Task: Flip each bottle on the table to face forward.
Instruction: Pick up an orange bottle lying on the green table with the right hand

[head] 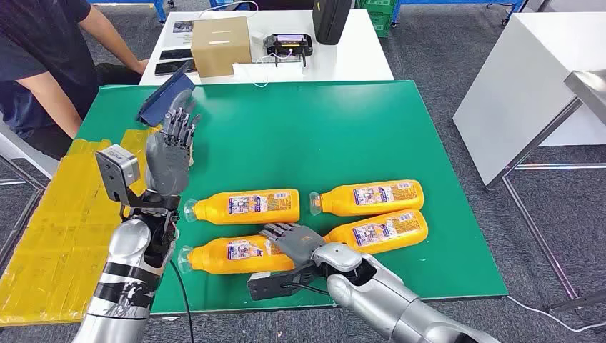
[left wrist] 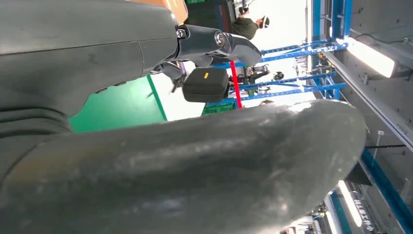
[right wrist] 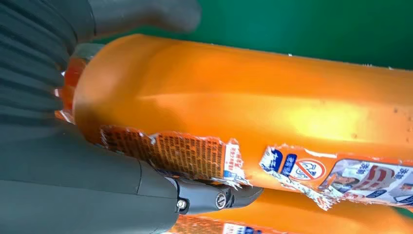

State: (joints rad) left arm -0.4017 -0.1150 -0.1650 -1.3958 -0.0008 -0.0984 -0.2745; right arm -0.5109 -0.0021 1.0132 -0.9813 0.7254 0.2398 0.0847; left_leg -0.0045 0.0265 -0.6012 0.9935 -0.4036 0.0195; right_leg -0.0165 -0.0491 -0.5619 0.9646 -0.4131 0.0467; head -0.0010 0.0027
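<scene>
The green table [head: 321,136] carries four orange bottles, all lying on their sides near its near edge, long axes running roughly along that edge, caps pointing toward the left edge and labels facing up. They form two pairs. In the left pair, the far-left bottle [head: 246,206] lies beside the near-left bottle [head: 232,255]. In the right pair, the far-right bottle [head: 371,197] lies just beside the near-right bottle [head: 382,231], which tilts a little, its base toward the right edge and slightly farther back.

The right hand [head: 294,241] lies between the pairs, palm down on the base end of the near-left bottle, fingers stretched over it toward the far-left bottle. In the right wrist view the thumb [right wrist: 146,14] sits on one side of that bottle [right wrist: 272,107] and a dark finger [right wrist: 214,197] on the other, so the hand grips it.

The left hand [head: 171,153] is raised above the table's left part, well apart from the bottles, fingers spread and holding nothing.

A blue tablet [head: 166,96] rests at the far left corner
</scene>
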